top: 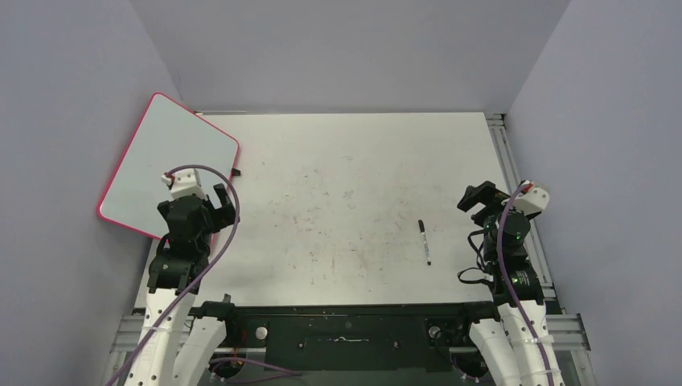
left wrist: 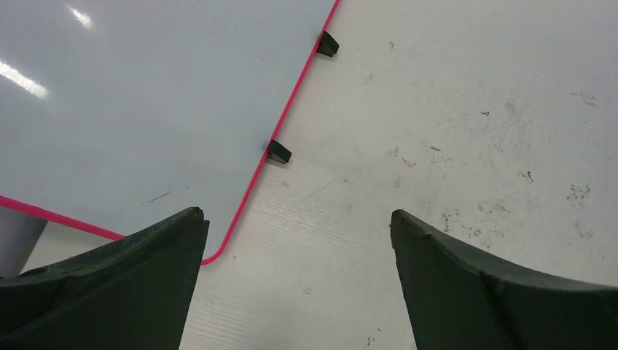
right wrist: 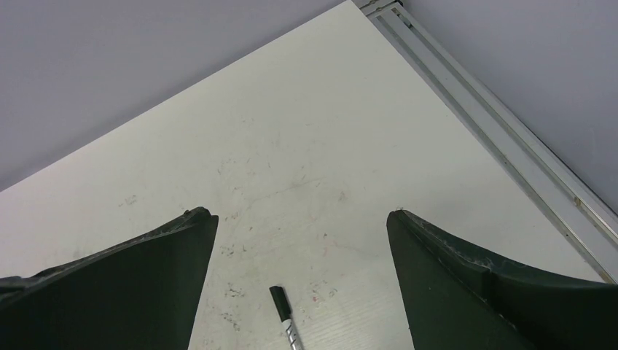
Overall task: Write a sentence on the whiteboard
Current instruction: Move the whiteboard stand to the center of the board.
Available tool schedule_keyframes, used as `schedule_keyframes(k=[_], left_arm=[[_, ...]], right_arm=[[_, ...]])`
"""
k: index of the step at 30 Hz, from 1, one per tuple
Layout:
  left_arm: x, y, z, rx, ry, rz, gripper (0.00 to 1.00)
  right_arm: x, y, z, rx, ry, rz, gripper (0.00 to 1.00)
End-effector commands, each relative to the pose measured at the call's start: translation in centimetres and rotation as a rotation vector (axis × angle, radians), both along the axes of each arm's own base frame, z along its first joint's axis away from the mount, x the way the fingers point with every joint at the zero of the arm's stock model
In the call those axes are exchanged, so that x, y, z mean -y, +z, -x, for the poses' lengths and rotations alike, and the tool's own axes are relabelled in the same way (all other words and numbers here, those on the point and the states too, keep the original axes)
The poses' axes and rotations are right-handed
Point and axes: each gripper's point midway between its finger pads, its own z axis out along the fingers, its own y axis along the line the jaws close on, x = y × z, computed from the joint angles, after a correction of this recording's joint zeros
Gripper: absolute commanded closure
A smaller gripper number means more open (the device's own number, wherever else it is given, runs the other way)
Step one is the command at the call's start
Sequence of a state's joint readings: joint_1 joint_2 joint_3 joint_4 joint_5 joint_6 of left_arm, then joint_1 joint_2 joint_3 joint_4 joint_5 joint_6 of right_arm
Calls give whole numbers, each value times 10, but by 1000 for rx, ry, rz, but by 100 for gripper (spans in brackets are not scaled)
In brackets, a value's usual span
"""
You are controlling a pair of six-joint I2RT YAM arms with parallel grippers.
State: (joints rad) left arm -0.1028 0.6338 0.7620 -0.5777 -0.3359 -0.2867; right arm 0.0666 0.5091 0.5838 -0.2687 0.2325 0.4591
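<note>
The whiteboard is set askew at the far left of the table, no words being made out on it, and the left gripper is held just beside its near corner with jaws spread and nothing between them. The right gripper is likewise held apart and empty. The marker is laid flat to its left, nearer this arm, its long axis running near-to-far with the black end turned toward the far edge.
</note>
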Motion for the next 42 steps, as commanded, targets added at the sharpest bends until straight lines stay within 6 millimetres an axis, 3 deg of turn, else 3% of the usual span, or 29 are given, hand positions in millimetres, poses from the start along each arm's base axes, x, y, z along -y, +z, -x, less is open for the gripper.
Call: schedule_keyframes(k=[1,14,22,26,33,42], left_arm=[[1,22,-6,69,11,27,4],[4,3,-6,-8,46,75,4],[26,-28,-19,-45,154,124,4],[38,-55,-30,-32,214,231,3],[23,-90,-41,-32,407,234,0],[11,-118,-51,-31,561,258,16]], right_arm=[[3,21,-1,45,-21,-6,10],[-2,23,-1,52,2,-30,10],[-13,23,-2,58,54,-71,10],[-21,25,-3,69,87,-105,10],[-38,17,-11,66,164,-163,10],[-50,14,-21,56,218,-182,10]])
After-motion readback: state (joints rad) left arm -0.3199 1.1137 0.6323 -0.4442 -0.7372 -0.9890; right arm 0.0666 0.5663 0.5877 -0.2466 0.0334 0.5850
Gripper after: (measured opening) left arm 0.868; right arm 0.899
